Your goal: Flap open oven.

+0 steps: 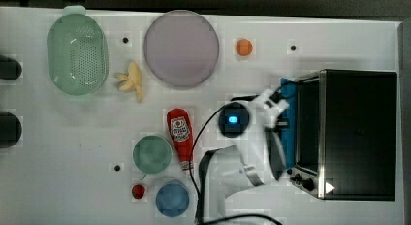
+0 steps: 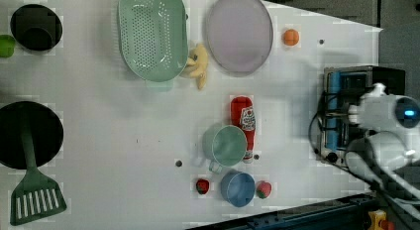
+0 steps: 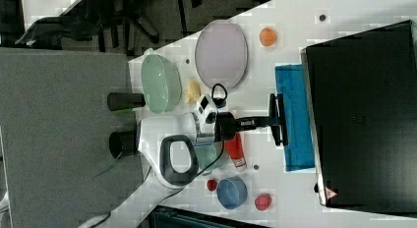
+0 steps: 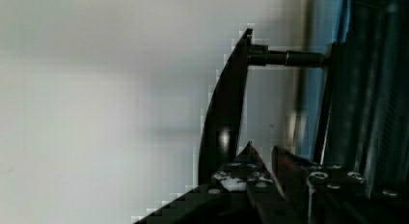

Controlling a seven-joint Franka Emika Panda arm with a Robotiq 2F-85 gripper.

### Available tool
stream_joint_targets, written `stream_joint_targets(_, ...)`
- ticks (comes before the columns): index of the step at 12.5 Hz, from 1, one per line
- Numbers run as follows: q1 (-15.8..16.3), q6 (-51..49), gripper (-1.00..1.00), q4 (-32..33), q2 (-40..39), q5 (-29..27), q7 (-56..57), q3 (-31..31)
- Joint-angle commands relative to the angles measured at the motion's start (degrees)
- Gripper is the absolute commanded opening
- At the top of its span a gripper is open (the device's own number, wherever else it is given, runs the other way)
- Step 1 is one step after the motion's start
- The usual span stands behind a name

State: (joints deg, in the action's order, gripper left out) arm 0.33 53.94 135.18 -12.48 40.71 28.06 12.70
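Standing at the desk's (image 1: 339, 40) 3 o'clock edge in the top view, the oven (image 1: 358, 133) is met by the gripper (image 3: 276, 119) at its door handle (image 4: 222, 118); finger spread cannot be told, apparently straddling the bar.

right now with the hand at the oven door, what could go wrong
1. The hand sits at the bar handle of the oven; it may slip off mid-swing and let the door snap back.
2. The oven sits loose on the table, so a pull could drag it.
3. The ketchup bottle lies near the arm.
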Motion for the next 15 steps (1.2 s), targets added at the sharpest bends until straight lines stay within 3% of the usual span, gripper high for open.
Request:
stream_joint_targets(1,3.8,-1.4,-0.65,-0.8,-4.9,6.3,-16.3,-1.7)
stream_joint_targets(4,6.3,-4.8,-0.65,-3.4,-10.4,11.5,-26.2,-3.1)
stream_joint_targets(7,7.6,-3.9,-0.65,-5.3,-14.3,11.5,-30.1,-3.2)
stream_joint_targets(10,7.9,-3.9,-0.65,-6.4,-12.7,10.5,-30.2,-3.1)
stream_joint_targets(11,7.7,-3.3,-0.65,-7.1,-10.9,7.2,-30.8,-3.1)
stream_joint_targets(15,7.1,-5.3,-0.65,-9.4,1.3,-19.2,-32.5,-2.5)
